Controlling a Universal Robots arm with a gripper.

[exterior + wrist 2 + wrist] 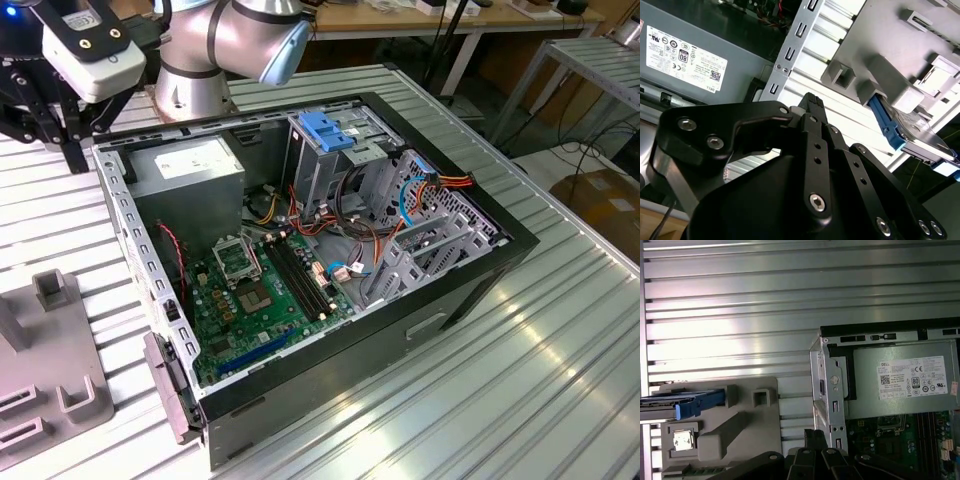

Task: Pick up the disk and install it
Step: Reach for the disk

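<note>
If you start at the wrist, your claw [811,100] is clenched on nothing, its fingertips pressed together in both wrist views. Just past those tips in the second wrist view you find the perforated metal rim [790,55] of the open computer case [400,330], and beside the case, out on the ribbed metal table [740,300], the grey holder [735,430]. You can see the disk [922,135] set on edge in a slot of that holder, with its blue rail [884,122] facing out. It sits outside the case and apart from your claw, which touches neither the disk nor the holder. Farther along, inside the case, the grey power-supply box [900,385] with its white label fills the corner nearest the holder, and the green motherboard [260,290] lies on the case floor. Beyond that, in the exterior view, the metal drive cage [310,170] stands with a blue latch [325,130] on top, and the arm's base [195,80] rises behind the case.
</note>
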